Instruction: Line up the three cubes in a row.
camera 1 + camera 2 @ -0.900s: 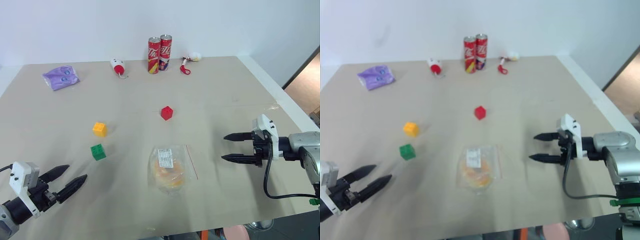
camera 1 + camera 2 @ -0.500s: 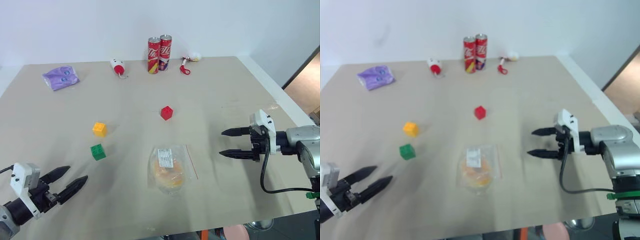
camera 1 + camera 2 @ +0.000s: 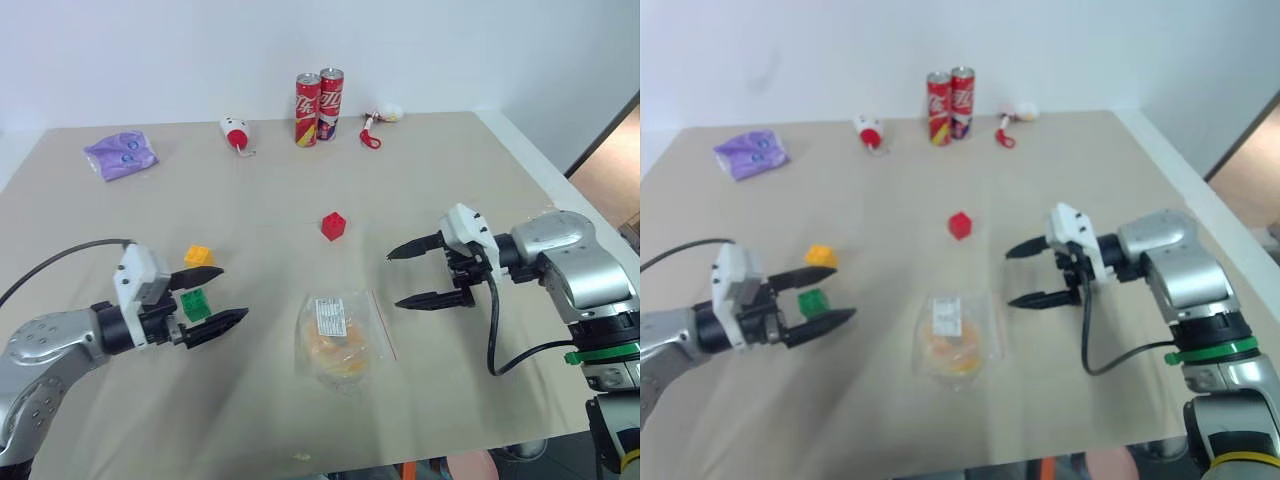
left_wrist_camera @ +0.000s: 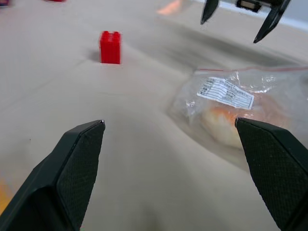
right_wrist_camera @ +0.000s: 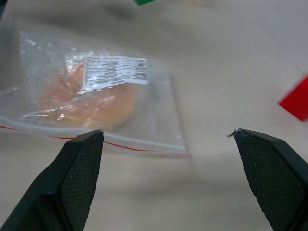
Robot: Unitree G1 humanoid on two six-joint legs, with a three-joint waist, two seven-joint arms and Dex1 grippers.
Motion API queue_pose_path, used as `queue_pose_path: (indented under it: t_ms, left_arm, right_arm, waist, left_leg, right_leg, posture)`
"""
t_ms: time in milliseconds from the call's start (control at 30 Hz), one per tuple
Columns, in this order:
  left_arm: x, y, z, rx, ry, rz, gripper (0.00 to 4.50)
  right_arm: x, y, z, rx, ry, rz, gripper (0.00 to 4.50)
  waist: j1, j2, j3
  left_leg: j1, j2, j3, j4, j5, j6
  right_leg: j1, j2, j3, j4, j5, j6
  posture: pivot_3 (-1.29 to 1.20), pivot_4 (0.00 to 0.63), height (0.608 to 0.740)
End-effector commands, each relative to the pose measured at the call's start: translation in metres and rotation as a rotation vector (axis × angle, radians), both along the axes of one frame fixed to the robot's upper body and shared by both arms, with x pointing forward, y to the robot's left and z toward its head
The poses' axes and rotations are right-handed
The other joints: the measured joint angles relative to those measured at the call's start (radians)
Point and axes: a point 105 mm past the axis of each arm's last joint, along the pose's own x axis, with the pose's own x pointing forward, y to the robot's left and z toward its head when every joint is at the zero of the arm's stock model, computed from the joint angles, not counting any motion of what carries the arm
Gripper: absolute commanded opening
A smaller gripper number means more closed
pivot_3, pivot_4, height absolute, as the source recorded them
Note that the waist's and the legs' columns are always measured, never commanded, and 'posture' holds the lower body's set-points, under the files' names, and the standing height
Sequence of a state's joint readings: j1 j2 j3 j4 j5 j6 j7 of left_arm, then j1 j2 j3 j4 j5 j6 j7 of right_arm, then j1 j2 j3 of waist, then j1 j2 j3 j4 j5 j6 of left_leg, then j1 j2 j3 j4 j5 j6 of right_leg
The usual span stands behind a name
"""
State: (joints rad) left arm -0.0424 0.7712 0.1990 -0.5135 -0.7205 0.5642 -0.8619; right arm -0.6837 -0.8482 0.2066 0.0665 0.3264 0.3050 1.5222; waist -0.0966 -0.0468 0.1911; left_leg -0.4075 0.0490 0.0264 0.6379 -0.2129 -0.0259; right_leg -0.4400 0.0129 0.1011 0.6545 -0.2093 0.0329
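No row was made yet — the red cube (image 3: pixel 333 226) sat mid-frame, well apart from the yellow-orange cube (image 3: pixel 199 256) and green cube (image 3: pixel 196 304) at left; the left gripper (image 3: pixel 213 296) and right gripper (image 3: pixel 409 277) were both spread wide, holding nothing.

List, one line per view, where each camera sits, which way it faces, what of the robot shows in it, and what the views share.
Head stereo pair: on the head, looking forward and down at the beige table; the open left pincer sits above the small green studded plastic cube, with the open right pincer opposite.
Left wrist: looks along its own fingers toward the small red studded plastic cube and the clear plastic bag with a bun.
Right wrist: faces the same bag over its fingers.
Shared: bag and red cube.
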Motion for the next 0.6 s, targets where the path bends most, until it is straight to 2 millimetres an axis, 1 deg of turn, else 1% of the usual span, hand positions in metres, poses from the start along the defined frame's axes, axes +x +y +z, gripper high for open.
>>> queue_pose_path:
  t_ms: [33,233,367,500,600]
  left_arm:
    - [0.003,-0.012,0.005,0.011,-0.053,-0.044,4.5]
    - [0.002,-0.018,-0.003,-0.013,-0.045,-0.04,4.5]
    - [0.002,-0.021,-0.007,-0.05,-0.035,-0.018,4.5]
    - [0.003,-0.023,-0.002,-0.116,-0.034,-0.004,4.5]
    - [0.004,-0.023,0.0,-0.127,-0.036,0.005,4.5]
  right_arm:
    - [-0.013,0.022,0.002,-0.065,-0.029,0.157,4.47]
    - [-0.022,0.036,0.002,-0.09,0.002,0.253,4.47]
    - [-0.022,0.045,-0.005,-0.114,0.013,0.29,4.47]
    - [-0.024,0.054,-0.016,-0.139,0.033,0.332,4.47]
    - [-0.022,0.06,-0.024,-0.158,0.038,0.349,4.47]
  waist:
    - [0.0,0.0,0.0]
    - [0.001,0.0,0.0]
    - [0.001,0.0,0.0]
    - [0.001,0.0,0.0]
    - [0.001,0.0,0.0]
  left_leg:
    - [0.0,0.0,0.0,0.0,0.0,0.0]
    - [0.0,0.0,0.0,0.001,0.0,0.0]
    - [0.001,0.0,0.0,0.002,0.0,0.0]
    - [0.001,0.0,0.0,0.004,0.0,0.0]
    - [0.002,0.0,0.0,0.005,0.0,0.0]
  right_leg:
    - [0.0,0.0,0.0,0.0,0.0,0.0]
    - [0.0,0.0,0.0,0.002,0.0,0.0]
    - [0.0,0.0,0.0,0.004,0.0,0.0]
    - [0.0,0.0,0.0,0.008,0.0,-0.001]
    - [0.0,0.0,0.0,0.01,0.0,-0.001]
  posture:
    - [0.0,0.15,0.74]
    - [0.0,0.15,0.74]
    - [0.0,0.15,0.74]
    - [0.0,0.15,0.74]
    - [0.0,0.15,0.74]
